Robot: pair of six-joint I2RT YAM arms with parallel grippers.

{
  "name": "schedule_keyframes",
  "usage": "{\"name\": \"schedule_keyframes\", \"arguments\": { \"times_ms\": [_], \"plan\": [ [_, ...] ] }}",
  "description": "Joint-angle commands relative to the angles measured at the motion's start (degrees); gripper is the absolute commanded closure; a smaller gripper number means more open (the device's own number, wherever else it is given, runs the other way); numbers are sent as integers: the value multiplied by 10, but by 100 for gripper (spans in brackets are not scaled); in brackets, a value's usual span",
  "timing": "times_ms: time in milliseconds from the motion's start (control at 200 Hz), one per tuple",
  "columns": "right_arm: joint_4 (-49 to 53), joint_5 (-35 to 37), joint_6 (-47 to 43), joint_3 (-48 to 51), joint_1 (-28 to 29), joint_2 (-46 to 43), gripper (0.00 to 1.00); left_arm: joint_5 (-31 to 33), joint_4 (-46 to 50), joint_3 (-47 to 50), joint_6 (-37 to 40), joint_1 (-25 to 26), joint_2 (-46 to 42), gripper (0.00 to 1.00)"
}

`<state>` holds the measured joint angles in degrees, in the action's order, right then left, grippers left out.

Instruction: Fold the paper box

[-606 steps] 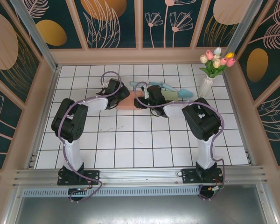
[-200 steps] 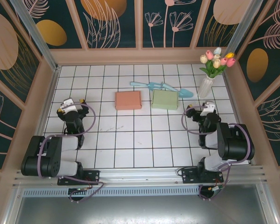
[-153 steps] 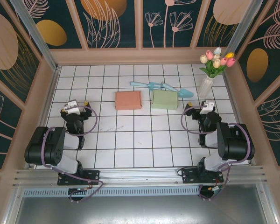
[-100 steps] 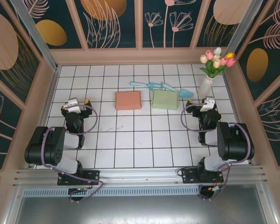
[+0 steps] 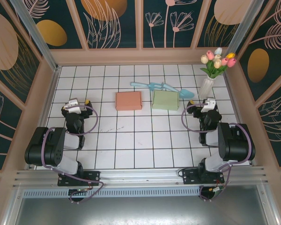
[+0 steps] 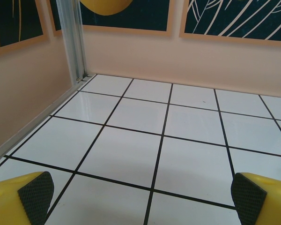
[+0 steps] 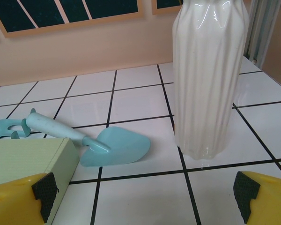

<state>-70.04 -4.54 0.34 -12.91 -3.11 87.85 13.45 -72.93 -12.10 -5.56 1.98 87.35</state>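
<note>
Two boxes, one vase, maybe two trowels.

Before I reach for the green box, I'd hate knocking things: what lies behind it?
A light-blue trowel lies just behind the green box, blade toward the white vase, with a second light-blue tool beside it. Whether either touches the box cannot be told.

- A white tiled floor with thin black grid lines fills the enclosure, glossy under even light.
- Peach walls stand at 9, 12 and 3 o'clock.
- Dark teal panels painted with leaves and orange ovals sit above them in peach frames.
- Aluminium posts rise at 10 and 2 o'clock.
- An aluminium rail runs along 6 o'clock.
</note>
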Motion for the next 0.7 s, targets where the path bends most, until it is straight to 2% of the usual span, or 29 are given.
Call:
{"name": "schedule_keyframes", "arguments": {
  "times_ms": [0,696],
  "plan": [
    [-7,3,5,-7,4,4,1,-9,-18,-6,7,-4,-2,1],
    [-7,3,5,-8,3,4,1,-12,-15,-7,8,-4,-3,1]
  ]
}}
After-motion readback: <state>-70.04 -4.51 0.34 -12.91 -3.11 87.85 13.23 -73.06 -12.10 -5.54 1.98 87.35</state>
